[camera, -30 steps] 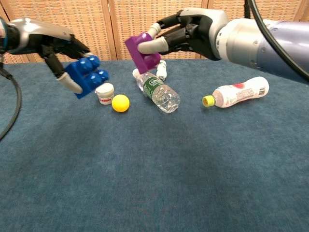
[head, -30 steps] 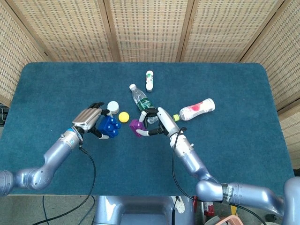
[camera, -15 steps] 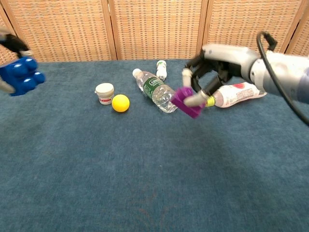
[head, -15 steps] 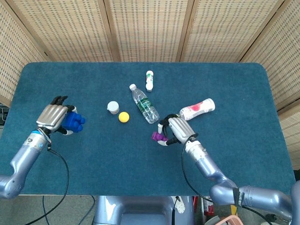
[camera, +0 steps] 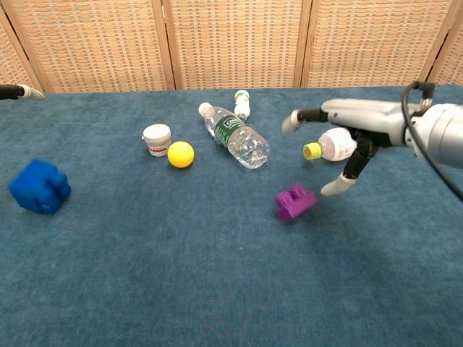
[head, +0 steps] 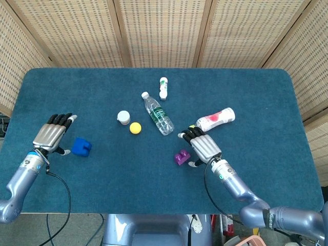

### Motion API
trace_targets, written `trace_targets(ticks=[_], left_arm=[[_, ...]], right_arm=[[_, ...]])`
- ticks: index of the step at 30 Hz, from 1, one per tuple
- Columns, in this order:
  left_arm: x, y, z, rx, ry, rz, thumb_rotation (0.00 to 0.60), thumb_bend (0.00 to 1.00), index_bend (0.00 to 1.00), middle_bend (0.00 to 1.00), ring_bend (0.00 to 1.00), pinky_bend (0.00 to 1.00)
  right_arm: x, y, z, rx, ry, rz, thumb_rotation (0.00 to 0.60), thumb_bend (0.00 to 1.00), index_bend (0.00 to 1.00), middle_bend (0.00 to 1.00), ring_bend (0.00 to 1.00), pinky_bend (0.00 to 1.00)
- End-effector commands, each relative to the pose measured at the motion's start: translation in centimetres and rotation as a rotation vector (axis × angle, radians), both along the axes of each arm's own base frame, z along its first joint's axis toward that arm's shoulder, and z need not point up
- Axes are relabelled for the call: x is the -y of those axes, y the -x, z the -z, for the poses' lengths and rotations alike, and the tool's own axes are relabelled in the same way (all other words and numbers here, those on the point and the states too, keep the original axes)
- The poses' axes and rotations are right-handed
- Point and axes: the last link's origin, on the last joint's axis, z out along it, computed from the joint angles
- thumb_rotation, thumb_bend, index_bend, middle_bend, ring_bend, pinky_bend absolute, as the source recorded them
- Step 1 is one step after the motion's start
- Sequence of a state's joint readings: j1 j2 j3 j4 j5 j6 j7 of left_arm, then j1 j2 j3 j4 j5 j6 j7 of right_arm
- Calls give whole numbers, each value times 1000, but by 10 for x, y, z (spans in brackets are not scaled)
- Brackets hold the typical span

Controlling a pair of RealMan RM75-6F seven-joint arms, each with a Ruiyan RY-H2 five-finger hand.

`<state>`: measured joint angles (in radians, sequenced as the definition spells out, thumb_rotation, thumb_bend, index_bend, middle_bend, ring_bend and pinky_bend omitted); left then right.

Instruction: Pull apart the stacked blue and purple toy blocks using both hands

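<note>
The blue block [head: 81, 146] [camera: 39, 187] lies alone on the blue cloth at the left. My left hand [head: 50, 136] hovers just left of it, fingers spread, holding nothing; the chest view catches only a fingertip [camera: 27, 92] at the left edge. The purple block [head: 181, 157] [camera: 294, 202] lies on the cloth right of centre. My right hand [head: 203, 146] [camera: 356, 127] is beside it on its right, fingers spread and flat, not touching it as far as I can see.
A clear water bottle [head: 158, 114] [camera: 236, 136], a yellow ball [head: 135, 128] [camera: 181, 154] and a small white jar [head: 123, 117] [camera: 156, 139] lie mid-table. A pink-labelled white bottle [head: 215, 119] [camera: 334, 144] lies behind my right hand, and a small white bottle [head: 163, 87] lies further back.
Both hands carried their blocks outward and down, then let go. The blue block now rests at the left and the purple block right of centre, with both hands spread beside them.
</note>
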<state>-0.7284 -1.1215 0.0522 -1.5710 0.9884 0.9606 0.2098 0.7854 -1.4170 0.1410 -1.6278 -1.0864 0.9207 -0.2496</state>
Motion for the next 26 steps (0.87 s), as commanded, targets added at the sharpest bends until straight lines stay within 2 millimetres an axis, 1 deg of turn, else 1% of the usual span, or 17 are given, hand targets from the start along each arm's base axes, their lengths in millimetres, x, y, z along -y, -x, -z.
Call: trace_targets(ticks=[1, 2, 3, 4, 6, 7, 8, 9, 10, 11, 14, 17, 20, 23, 26], left_arm=[[4, -1, -6, 43, -7, -9, 600, 0, 0, 0, 0, 0], [6, -1, -10, 75, -12, -21, 600, 0, 0, 0, 0, 0], [9, -1, -19, 127, -43, -32, 600, 0, 0, 0, 0, 0], [14, 1, -29, 173, -80, -31, 600, 0, 0, 0, 0, 0], [22, 5, -38, 218, -109, -21, 600, 0, 0, 0, 0, 0], [31, 10, -46, 262, -156, -21, 600, 0, 0, 0, 0, 0], [39, 14, -52, 285, -185, -13, 600, 0, 0, 0, 0, 0], [49, 20, -57, 305, -222, -5, 600, 0, 0, 0, 0, 0], [57, 24, -60, 316, -246, -2, 600, 0, 0, 0, 0, 0], [68, 30, -63, 330, -276, -6, 600, 0, 0, 0, 0, 0], [88, 38, -66, 344, -318, -13, 600, 0, 0, 0, 0, 0], [109, 45, -66, 351, -363, -25, 600, 0, 0, 0, 0, 0], [129, 49, -66, 357, -405, -34, 600, 0, 0, 0, 0, 0], [148, 52, -66, 344, -428, -41, 600, 0, 0, 0, 0, 0], [160, 52, -69, 329, -441, -34, 600, 0, 0, 0, 0, 0]], right_arm=[[-4, -2, -17, 34, 31, -8, 600, 0, 65, 28, 0, 0], [-8, -2, -25, 56, 48, -11, 600, 0, 65, 28, 0, 0], [-16, 4, -38, 72, 80, -24, 600, 0, 65, 28, 0, 0], [-25, 15, -51, 68, 123, -47, 600, 0, 65, 28, 0, 0], [-35, 28, -64, 72, 164, -77, 600, 0, 65, 28, 0, 0], [-41, 44, -76, 63, 218, -83, 600, 0, 65, 28, 0, 0], [-46, 56, -84, 56, 250, -90, 600, 0, 65, 28, 0, 0], [-52, 72, -93, 38, 293, -95, 600, 0, 65, 27, 0, 0], [-57, 84, -99, 23, 322, -94, 600, 0, 65, 25, 0, 0], [-63, 101, -106, 4, 357, -81, 600, 0, 65, 19, 0, 0], [-75, 123, -115, -14, 405, -63, 600, 0, 64, 1, 0, 0], [-85, 137, -124, -18, 446, -43, 600, 0, 52, 0, 0, 0], [-97, 147, -133, -29, 483, -33, 600, 0, 37, 0, 0, 0], [-113, 151, -143, -22, 515, -8, 600, 0, 33, 0, 0, 0], [-125, 151, -151, -22, 540, 7, 600, 0, 33, 0, 0, 0]])
